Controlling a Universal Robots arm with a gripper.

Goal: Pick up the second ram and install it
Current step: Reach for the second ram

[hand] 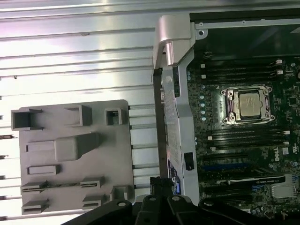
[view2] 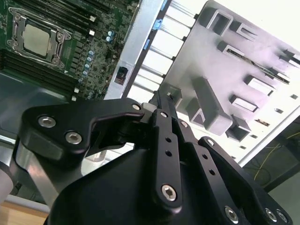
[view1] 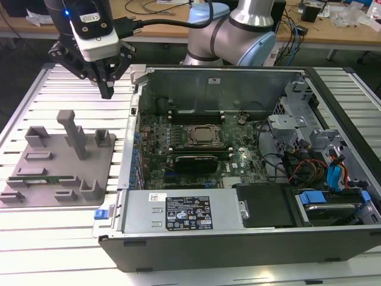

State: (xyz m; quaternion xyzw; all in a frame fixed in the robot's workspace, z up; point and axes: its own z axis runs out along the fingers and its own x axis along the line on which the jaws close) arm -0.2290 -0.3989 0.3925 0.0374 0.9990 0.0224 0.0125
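Pincer [view1: 107, 91]: I read it as closed, fingertips together, nothing held. In the exterior view it hangs above the slatted table [view1: 59, 77], over the gap between the gray fixture plate [view1: 59, 161] and the far corner of the open computer case [view1: 238, 238].

Second ram [view1: 44, 178]: it lies in the fixture plate's near row, seated between small slot blocks, at the exterior view's left. It is well apart from the pincer, with the tall fixture post [view1: 74, 134] standing between them. No contact.

View comparison: the exterior view gives me the pincer's height off the table, and takes in the drive bay with its cables [view1: 321, 167] at the exterior view's right. The first wrist view lays the scene out flat: the ram [hand: 61, 184] reads as a thin strip across the plate, the pincer tip [hand: 161, 180] sits beside the case wall, and the CPU socket [hand: 248, 104] is flanked by black memory slots [hand: 243, 72]. The second wrist view shows the pincer's linkage [view2: 164, 96] up close, converging to one point, with the CPU socket [view2: 35, 40] beyond it.
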